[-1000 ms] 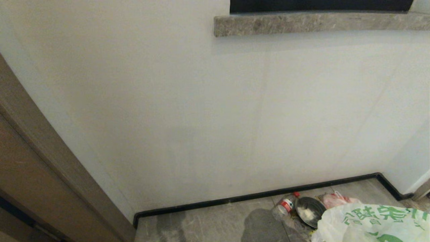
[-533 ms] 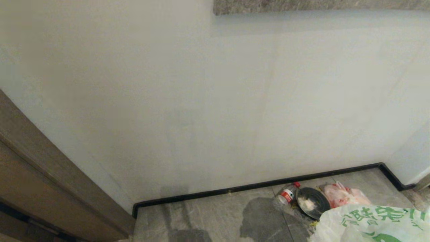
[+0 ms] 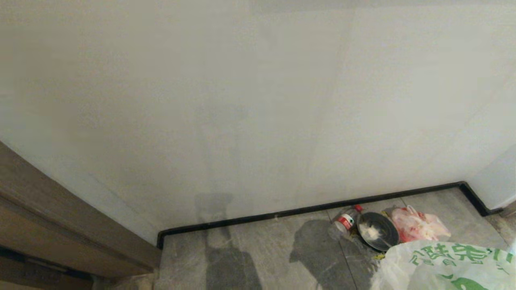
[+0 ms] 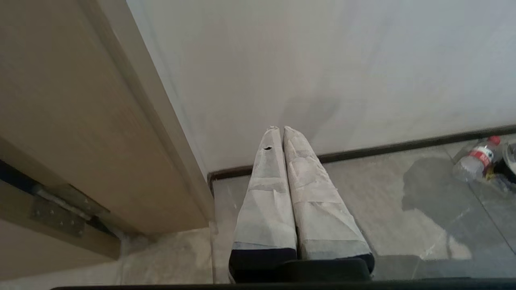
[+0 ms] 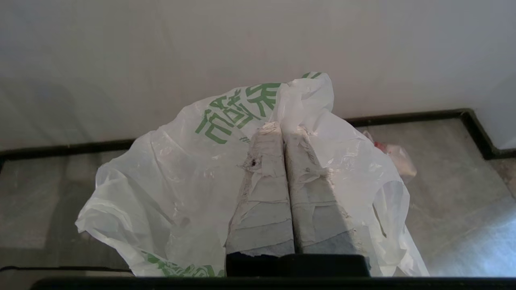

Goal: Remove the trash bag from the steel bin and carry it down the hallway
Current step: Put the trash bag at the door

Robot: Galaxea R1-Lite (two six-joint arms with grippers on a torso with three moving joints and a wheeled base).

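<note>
- Step in hand, judged: carry phase. The trash bag point(image 5: 181, 181) is out of any bin; no steel bin is in view.
- Right tool point(image 5: 282, 131): fingers pressed together, bag plastic bunched around the tips, apparently pinched; the bag hangs beneath, near the black baseboard point(image 3: 306, 209).
- Left tool point(image 4: 280, 131): closed, empty, well apart from the bag.
- Next move calls for turning from the wall without snagging the litter by the baseboard: plastic bottle point(image 3: 342, 223), dark bowl point(image 3: 377, 235).

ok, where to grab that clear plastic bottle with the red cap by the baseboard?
Probably the clear plastic bottle at its labelled mid-body, from above, jaws across its width: it lies sideways on the grey tiled floor, a dark round bowl crowding one flank.
</note>
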